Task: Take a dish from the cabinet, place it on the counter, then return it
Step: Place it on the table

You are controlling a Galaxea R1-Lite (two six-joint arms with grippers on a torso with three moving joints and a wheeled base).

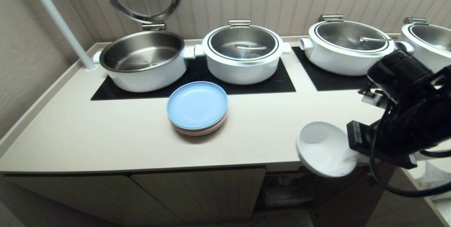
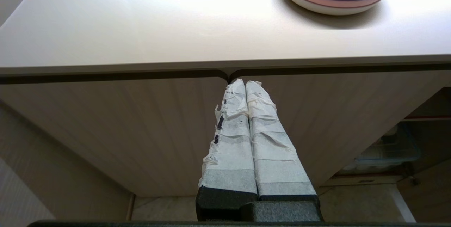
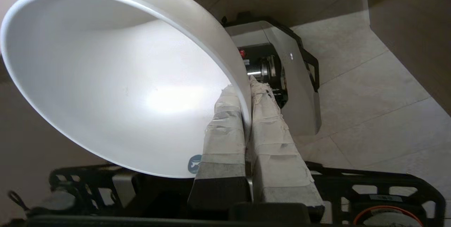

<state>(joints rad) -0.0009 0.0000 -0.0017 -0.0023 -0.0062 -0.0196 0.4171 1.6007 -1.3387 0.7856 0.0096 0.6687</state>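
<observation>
The right gripper (image 3: pixel 246 89) has its jaws pinched tight on the rim of the white bowl (image 1: pixel 322 147), one taped finger (image 3: pixel 225 124) inside the bowl and the other against its outer wall. The bowl is tilted steeply, its opening turned upward, and it hangs at the front edge of the surface (image 1: pixel 88 135), partly over it and partly out past it, above the open part of the cabinet (image 1: pixel 287 188). From the plates, the bowl is well off to the robot's right and nearer the front edge.

The left gripper (image 2: pixel 245 82) is parked low in front of the closed cabinet doors (image 2: pixel 141 124), just below the surface edge, its taped jaws pressed together on nothing. Behind the plates, white pots (image 1: pixel 243 52) stand on the black hob panels (image 1: pixel 275 82).
</observation>
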